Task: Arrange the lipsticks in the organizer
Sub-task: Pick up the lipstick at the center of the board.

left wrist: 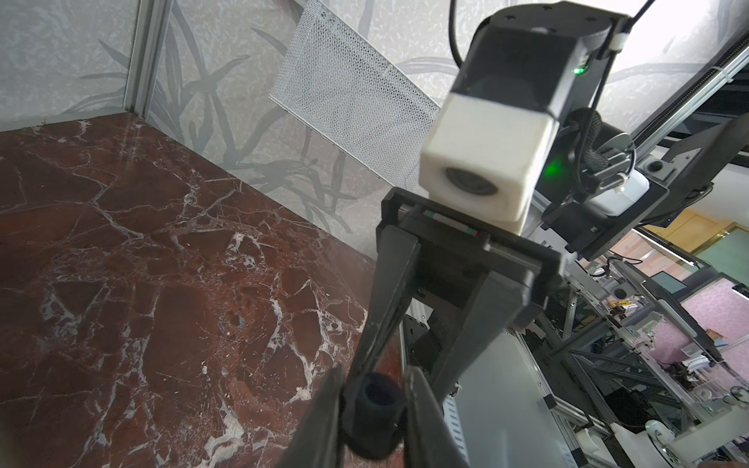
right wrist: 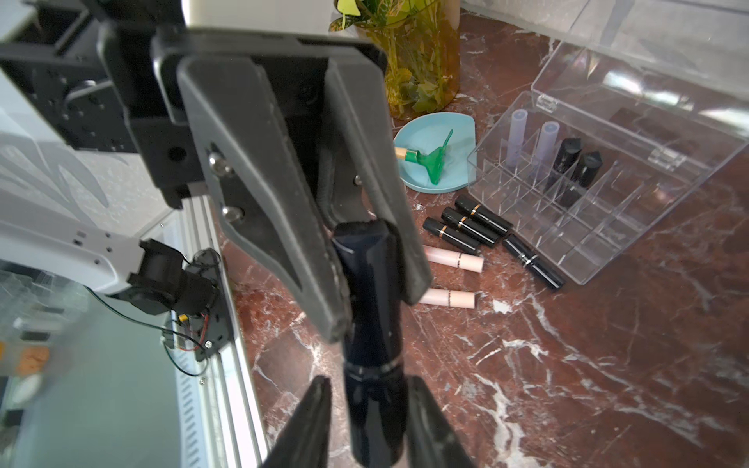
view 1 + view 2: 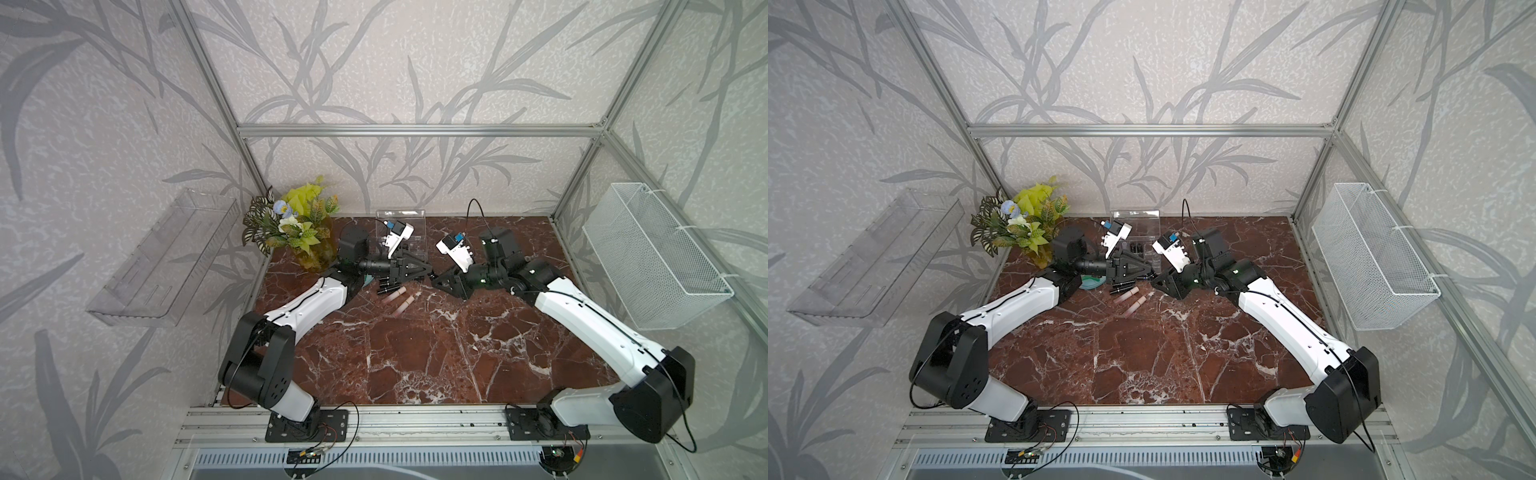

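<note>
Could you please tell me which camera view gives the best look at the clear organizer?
The right wrist view: the organizer is close, lid open, grid and standing lipsticks plain. In both top views it is small and partly hidden behind the left arm. The left wrist view misses it.

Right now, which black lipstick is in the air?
The black lipstick in the left gripper; the other lipsticks lie on the table or stand in the organizer.
</note>
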You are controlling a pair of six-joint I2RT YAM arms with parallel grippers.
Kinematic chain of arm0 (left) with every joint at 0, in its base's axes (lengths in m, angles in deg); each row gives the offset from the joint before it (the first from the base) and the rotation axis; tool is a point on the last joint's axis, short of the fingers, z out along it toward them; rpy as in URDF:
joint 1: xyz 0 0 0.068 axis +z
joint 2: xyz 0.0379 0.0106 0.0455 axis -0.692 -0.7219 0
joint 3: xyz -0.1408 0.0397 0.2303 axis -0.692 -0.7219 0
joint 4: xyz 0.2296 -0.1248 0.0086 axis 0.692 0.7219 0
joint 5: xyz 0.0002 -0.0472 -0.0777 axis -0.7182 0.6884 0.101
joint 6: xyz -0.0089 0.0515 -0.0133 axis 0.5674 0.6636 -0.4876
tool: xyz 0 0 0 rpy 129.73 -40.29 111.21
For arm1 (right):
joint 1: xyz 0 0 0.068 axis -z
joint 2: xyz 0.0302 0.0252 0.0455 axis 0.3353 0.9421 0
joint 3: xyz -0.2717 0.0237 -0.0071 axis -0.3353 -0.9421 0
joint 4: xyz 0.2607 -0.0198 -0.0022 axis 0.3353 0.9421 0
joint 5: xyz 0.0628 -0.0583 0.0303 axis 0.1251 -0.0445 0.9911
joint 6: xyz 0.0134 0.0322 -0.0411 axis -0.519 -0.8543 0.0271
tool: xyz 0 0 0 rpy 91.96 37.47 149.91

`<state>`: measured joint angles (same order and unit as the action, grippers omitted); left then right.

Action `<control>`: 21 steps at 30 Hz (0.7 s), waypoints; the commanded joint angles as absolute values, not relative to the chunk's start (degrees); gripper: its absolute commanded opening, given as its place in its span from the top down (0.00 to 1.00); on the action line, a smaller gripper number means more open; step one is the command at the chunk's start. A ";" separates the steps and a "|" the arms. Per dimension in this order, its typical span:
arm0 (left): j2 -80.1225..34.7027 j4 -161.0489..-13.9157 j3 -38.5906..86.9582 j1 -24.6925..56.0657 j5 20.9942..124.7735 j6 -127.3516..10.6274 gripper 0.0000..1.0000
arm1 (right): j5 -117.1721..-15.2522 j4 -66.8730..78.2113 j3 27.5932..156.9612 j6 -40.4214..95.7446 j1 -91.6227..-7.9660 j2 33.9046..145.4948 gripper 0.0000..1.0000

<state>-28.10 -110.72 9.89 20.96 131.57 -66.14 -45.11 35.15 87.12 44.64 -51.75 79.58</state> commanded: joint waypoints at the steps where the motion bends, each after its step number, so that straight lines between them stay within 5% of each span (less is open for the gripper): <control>1: -26.89 -107.55 11.23 20.93 127.80 -62.49 0.82 | -45.75 33.15 88.49 44.44 -52.01 79.00 0.28; 5: -27.37 -94.51 14.96 20.86 114.40 -53.48 0.82 | -54.15 31.27 86.48 43.34 -51.94 77.92 0.00; 11: -30.10 -90.03 17.21 19.45 87.47 -47.19 0.81 | -60.72 28.63 83.92 41.84 -51.23 79.16 0.01; 21: -39.29 -97.90 21.13 15.19 68.28 -39.66 0.80 | -63.85 24.12 81.06 40.15 -51.16 81.72 0.01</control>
